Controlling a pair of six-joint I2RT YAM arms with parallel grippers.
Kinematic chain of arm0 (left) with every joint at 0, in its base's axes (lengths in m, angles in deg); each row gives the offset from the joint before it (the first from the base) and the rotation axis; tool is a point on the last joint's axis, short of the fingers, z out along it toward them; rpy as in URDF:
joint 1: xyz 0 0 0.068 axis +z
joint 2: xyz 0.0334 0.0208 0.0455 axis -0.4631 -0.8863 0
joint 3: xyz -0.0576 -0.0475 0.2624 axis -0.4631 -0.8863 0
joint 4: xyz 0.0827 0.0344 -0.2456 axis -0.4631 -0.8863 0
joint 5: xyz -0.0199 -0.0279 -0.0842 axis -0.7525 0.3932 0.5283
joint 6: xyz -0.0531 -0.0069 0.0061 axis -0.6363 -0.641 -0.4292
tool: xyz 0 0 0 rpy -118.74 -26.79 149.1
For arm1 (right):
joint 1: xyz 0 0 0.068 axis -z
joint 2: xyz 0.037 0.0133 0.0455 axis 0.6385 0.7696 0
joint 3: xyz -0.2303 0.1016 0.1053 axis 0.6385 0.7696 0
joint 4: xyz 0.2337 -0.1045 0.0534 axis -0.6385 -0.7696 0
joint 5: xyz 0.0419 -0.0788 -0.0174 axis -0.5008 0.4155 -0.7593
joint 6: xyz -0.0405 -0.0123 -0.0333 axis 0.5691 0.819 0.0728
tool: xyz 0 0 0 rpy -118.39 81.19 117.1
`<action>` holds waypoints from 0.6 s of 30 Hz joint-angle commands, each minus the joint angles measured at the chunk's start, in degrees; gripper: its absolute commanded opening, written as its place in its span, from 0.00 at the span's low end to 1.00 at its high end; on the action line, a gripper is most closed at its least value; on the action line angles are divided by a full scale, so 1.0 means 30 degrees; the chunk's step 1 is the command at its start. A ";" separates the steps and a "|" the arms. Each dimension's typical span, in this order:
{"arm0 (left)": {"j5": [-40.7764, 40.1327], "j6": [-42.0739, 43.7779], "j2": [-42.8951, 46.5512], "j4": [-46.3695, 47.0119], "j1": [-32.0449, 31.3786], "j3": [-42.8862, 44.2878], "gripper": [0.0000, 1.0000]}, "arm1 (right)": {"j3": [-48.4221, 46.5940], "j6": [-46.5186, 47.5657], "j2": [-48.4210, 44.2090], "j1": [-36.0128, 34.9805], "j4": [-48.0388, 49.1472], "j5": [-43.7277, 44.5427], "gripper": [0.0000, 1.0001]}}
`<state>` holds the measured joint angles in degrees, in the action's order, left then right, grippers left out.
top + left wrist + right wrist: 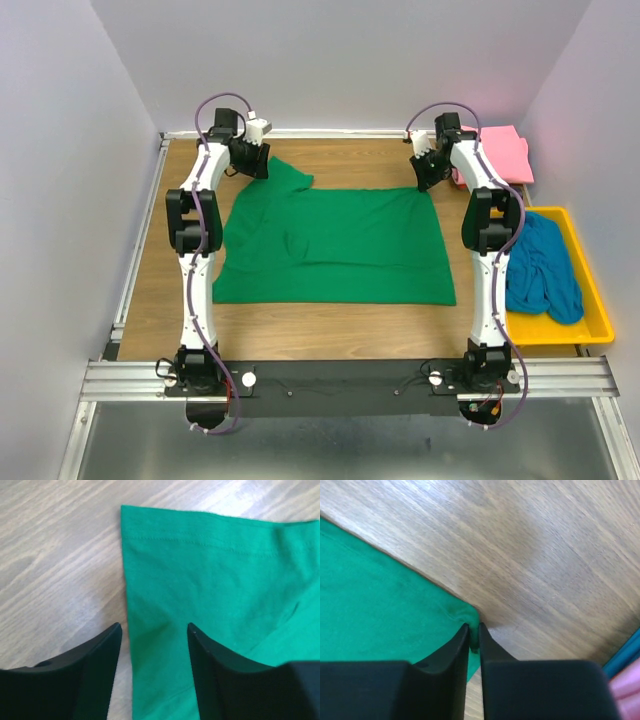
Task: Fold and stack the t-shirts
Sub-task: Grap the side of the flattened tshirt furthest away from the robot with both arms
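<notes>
A dark green t-shirt (335,245) lies spread on the wooden table. My left gripper (252,160) is open over its far left sleeve; in the left wrist view the sleeve (210,590) lies between and beyond the open fingers (102,665), untouched. My right gripper (428,172) is shut on the shirt's far right corner (465,614), pinching the fabric edge between its fingertips. A teal-blue t-shirt (543,265) lies crumpled in a yellow tray. A folded pink t-shirt (505,152) sits at the far right corner.
The yellow tray (592,300) stands along the right edge of the table. White walls close in the table at the back and sides. A metal rail (140,240) runs along the left edge. Bare wood (330,315) shows in front of the green shirt.
</notes>
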<state>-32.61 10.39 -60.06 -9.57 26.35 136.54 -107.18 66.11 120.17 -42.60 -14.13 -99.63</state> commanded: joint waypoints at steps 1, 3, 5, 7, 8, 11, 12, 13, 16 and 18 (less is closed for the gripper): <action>-0.1535 -0.0085 -0.0864 -0.0419 -0.0438 0.0891 0.57 | 0.0859 0.0480 0.0741 0.0006 0.0122 -0.0215 0.15; -0.1684 -0.0231 -0.1186 -0.0449 -0.0497 0.1096 0.53 | 0.1093 0.0538 0.0682 0.0006 0.0122 -0.0215 0.11; -0.2033 -0.0377 -0.1333 -0.0420 -0.0584 0.1155 0.52 | 0.1210 0.0597 0.0624 0.0006 0.0093 -0.0215 0.10; -0.2299 -0.0582 -0.1509 -0.0332 -0.0614 0.1272 0.52 | 0.1299 0.0656 0.0536 0.0006 0.0093 -0.0215 0.06; -0.2561 -0.0670 -0.1626 -0.0274 -0.0614 0.1359 0.52 | 0.1328 0.0656 0.0507 0.0006 0.0122 -0.0215 0.03; -0.3060 -0.1051 -0.1744 -0.0157 -0.0585 0.1507 0.52 | 0.1416 0.0685 0.0419 0.0006 0.0122 -0.0186 0.01; -0.3119 -0.1081 -0.1802 -0.0156 -0.0584 0.1536 0.52 | 0.1445 0.0685 0.0389 0.0006 0.0122 -0.0186 0.01; -0.3149 -0.1226 -0.1774 -0.0156 -0.0613 0.1507 0.52 | 0.1446 0.0685 0.0360 0.0006 0.0122 -0.0186 0.00; -0.2799 -0.1082 -0.1278 0.0047 -0.0614 0.1040 0.54 | 0.1563 0.0714 0.0330 0.0006 0.0122 -0.0157 0.00; -0.2885 -0.1081 -0.0461 0.0691 -0.0584 0.0484 0.54 | 0.1680 0.0744 0.0301 0.0006 0.0122 -0.0128 0.01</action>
<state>-39.34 7.79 -63.10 -8.94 24.41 139.62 -104.93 67.25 119.10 -42.60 -12.56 -100.92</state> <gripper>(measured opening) 0.540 0.012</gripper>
